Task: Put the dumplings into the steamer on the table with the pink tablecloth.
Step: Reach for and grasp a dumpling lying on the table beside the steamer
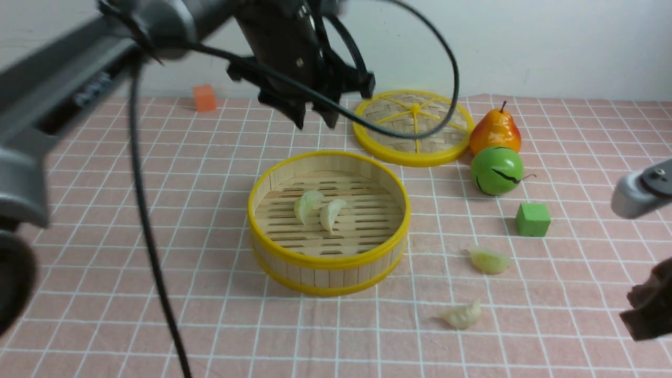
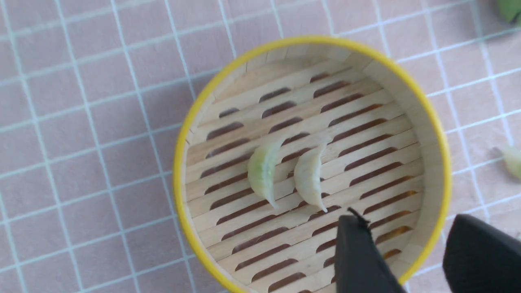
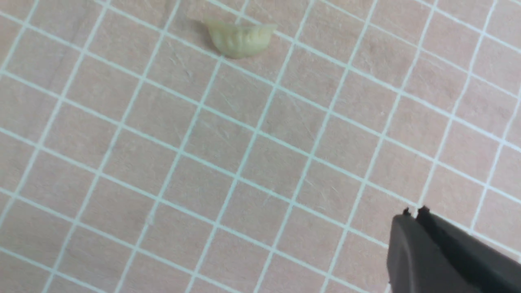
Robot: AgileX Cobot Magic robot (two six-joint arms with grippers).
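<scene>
I count four dumplings (image 1: pixel 308 206): two inside the steamer (image 1: pixel 326 260), two out on the pink tablecloth (image 1: pixel 199 220). One steamer, one woven lid (image 1: pixel 399 107), one pear (image 1: pixel 495 132), one round green fruit (image 1: pixel 496 170), one green cube (image 1: pixel 533 219), one orange cube (image 1: pixel 204 98).

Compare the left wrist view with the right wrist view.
Only the left wrist view: the steamer holding two dumplings, and the left gripper, jaws apart. Only the right wrist view: the right gripper, shut and empty. Both: the pink cloth and a loose dumpling lying on it; whether it is the same one, I cannot tell.
</scene>
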